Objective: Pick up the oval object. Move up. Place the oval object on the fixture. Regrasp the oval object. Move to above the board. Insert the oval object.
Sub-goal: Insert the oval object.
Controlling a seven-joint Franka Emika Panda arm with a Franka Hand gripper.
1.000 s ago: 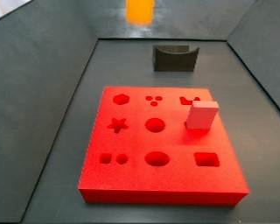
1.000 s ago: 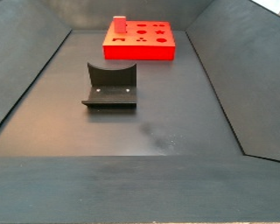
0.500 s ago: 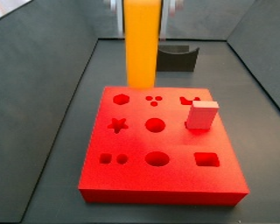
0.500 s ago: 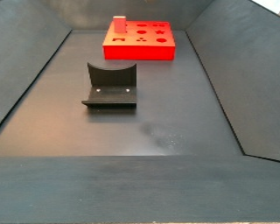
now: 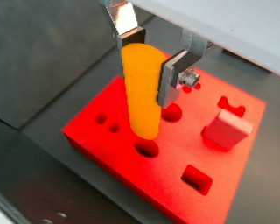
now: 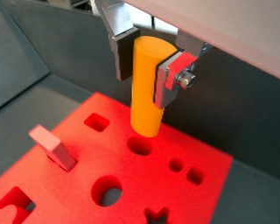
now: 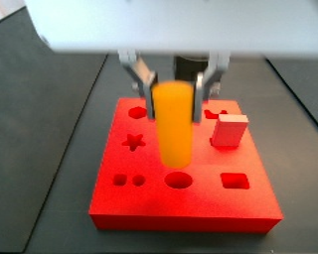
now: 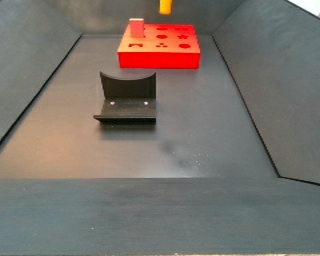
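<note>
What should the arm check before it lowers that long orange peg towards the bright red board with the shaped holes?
1. Grip: the gripper has its silver fingers clamped on the top of the smooth yellow-orange oval peg: ok.
2. Peg upright, hanging straight down: ok.
3. Peg above the flat red board, tip not yet in a hole: ok.
4. Tip lined up with the matching hole: cannot tell.
5. Pink-red cuboid block stands apart from the peg: ok.
6. Dark L-shaped fixture is away from the board: ok.
</note>
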